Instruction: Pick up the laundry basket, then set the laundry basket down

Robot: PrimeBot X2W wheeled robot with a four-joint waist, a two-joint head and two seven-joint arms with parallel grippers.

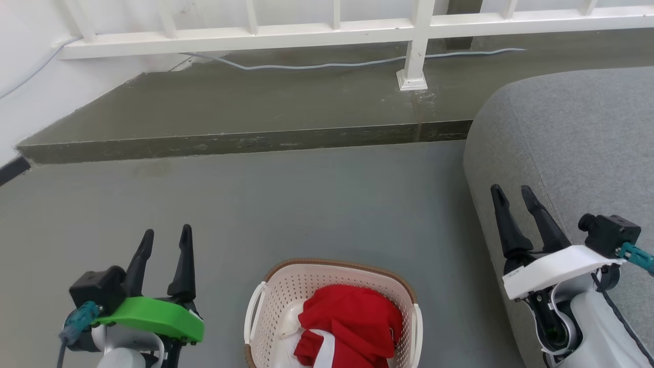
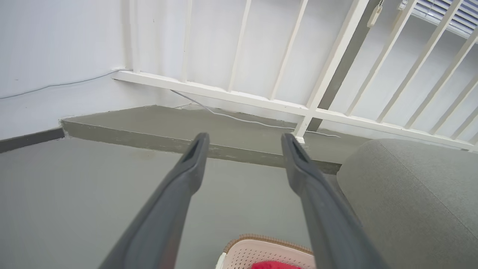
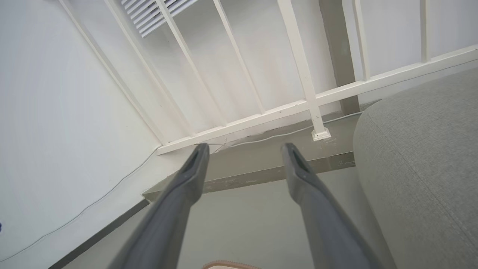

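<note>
Two grippers spread, empty: left gripper [image 1: 167, 232] left of laundry basket [image 1: 278, 301], right gripper [image 1: 511, 190] beside grey sofa [image 1: 577, 138]. It sits on floor [image 1: 306, 204], near, between them, red cloth [image 1: 352, 317] inside.

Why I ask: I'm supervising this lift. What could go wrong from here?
1. The right pincer hangs over the grey sofa, which stands near the laundry basket; lowering toward the right handle, that arm might scrape the upholstery.
2. The red garment lies heaped inside; if the left pincer and the right lift unevenly, it could spill.
</note>
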